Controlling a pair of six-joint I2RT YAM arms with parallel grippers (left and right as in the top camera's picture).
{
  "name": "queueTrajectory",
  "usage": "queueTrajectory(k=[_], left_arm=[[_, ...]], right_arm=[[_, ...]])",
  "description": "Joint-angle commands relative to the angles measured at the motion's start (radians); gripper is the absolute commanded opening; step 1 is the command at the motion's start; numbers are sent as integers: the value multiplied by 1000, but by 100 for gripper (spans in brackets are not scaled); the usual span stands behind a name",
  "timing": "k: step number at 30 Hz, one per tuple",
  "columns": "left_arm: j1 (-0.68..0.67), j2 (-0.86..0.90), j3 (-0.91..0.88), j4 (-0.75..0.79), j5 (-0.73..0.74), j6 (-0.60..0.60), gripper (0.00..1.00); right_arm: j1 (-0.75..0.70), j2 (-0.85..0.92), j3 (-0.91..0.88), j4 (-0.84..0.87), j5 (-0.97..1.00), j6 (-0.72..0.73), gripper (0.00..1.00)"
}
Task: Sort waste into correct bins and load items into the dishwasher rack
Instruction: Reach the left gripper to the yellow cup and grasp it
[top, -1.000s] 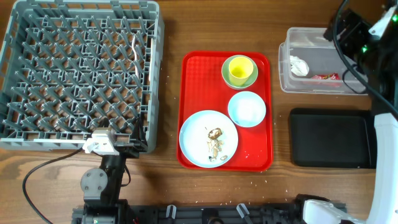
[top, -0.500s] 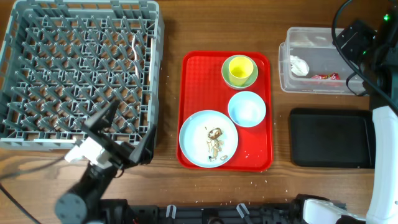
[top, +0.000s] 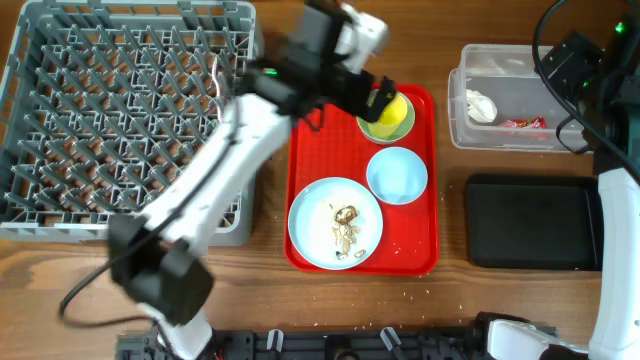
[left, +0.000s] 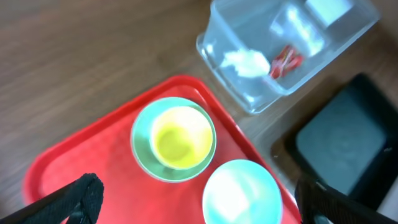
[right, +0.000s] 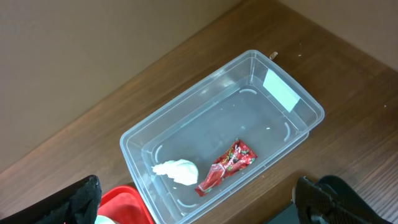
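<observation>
My left gripper (top: 372, 98) is open and empty, hovering over the yellow cup (top: 392, 112), which stands in the pale green bowl (top: 366, 125) at the red tray's far end. In the left wrist view the cup (left: 180, 137) and green bowl (left: 144, 158) lie between the spread fingers (left: 196, 205). The light blue bowl (top: 396, 175) and the plate (top: 312, 215) with brown food scraps (top: 346, 225) sit nearer. My right gripper (right: 205, 202) is open and empty above the clear tub (right: 205, 93), which holds the white napkin (right: 177, 171) and red wrapper (right: 227, 165).
The grey dishwasher rack (top: 60, 228) fills the left side. The red tray (top: 318, 160) lies mid-table. The clear tub (top: 455, 125) is at the far right, and the black bin (top: 530, 222) sits in front of it. Pale crumbs dot the plate.
My left arm has swung from the table's front left edge, up across the rack, to above the yellow cup. The right arm has barely moved.
</observation>
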Motion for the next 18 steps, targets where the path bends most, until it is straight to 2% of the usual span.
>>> queueTrajectory(k=[1,3,5,6,7,9,12,16,18], left_arm=[[-60,100,21,66,-78,26,100],[-92,135,21,105,-78,38,100],[-145,185,21,143,-82,122,86],[-161,202,21,154,-92,150,83],[-182,229,21,179,-140,162,81],[-211,266,21,214,-250,162,71],[-244,315,21,249,-407,162,69],[-238,330,21,264,-448,160,60],[-228,330,21,278,-448,145,59]], right_arm=[[-2,-2,3,0,14,4,100],[-2,-2,3,0,14,4,100],[-2,-2,3,0,14,4,100],[-2,-2,3,0,14,4,100],[-2,-2,3,0,14,4,100],[-2,-2,3,0,14,4,100],[-2,-1,3,0,14,4,100],[-2,-1,3,0,14,4,100],[-2,2,3,0,14,4,100]])
